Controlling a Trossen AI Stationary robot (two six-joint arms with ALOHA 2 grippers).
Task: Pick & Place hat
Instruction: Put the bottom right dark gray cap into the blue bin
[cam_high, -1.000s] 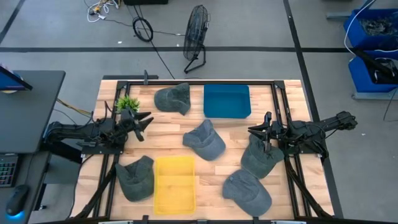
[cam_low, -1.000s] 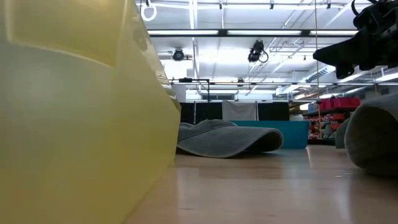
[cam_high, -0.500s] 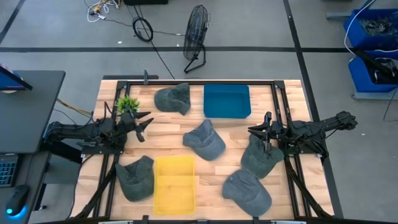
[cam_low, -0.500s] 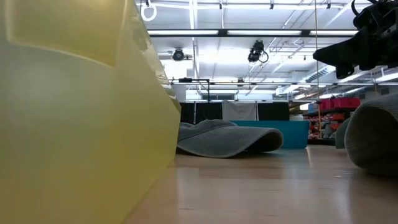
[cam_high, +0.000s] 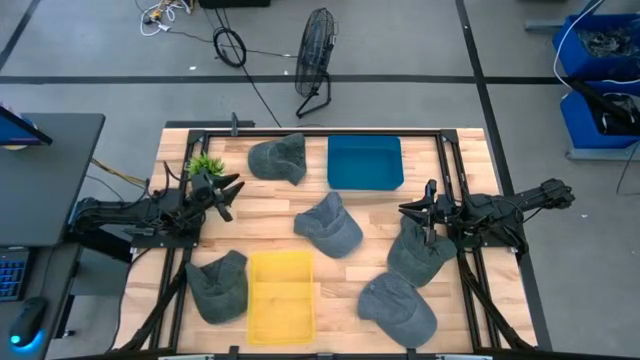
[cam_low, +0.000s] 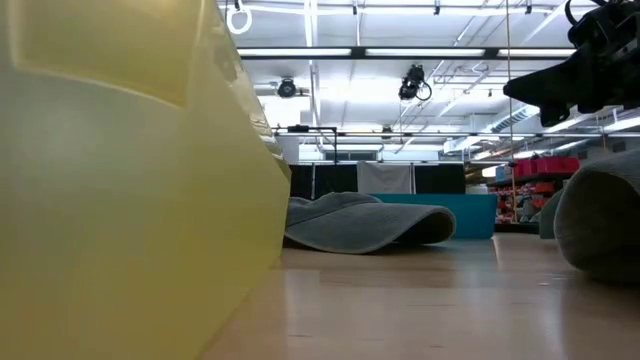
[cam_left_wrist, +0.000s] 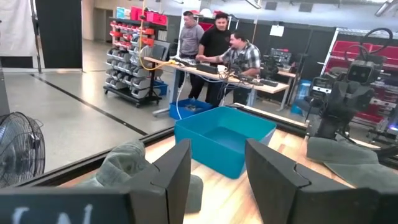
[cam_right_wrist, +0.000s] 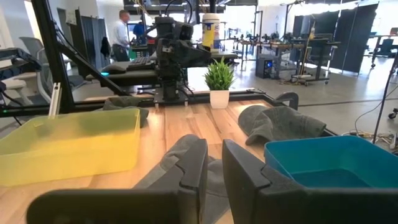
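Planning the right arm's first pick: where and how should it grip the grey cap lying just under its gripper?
Probably the soft crown of the grey cap, pinched from straight above. It lies flat on the table with its domed fabric up, and the right gripper, nearly closed, hovers at its far edge.

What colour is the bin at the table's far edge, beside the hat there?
The bin is teal blue, plain with no pattern; the high view shows it best.
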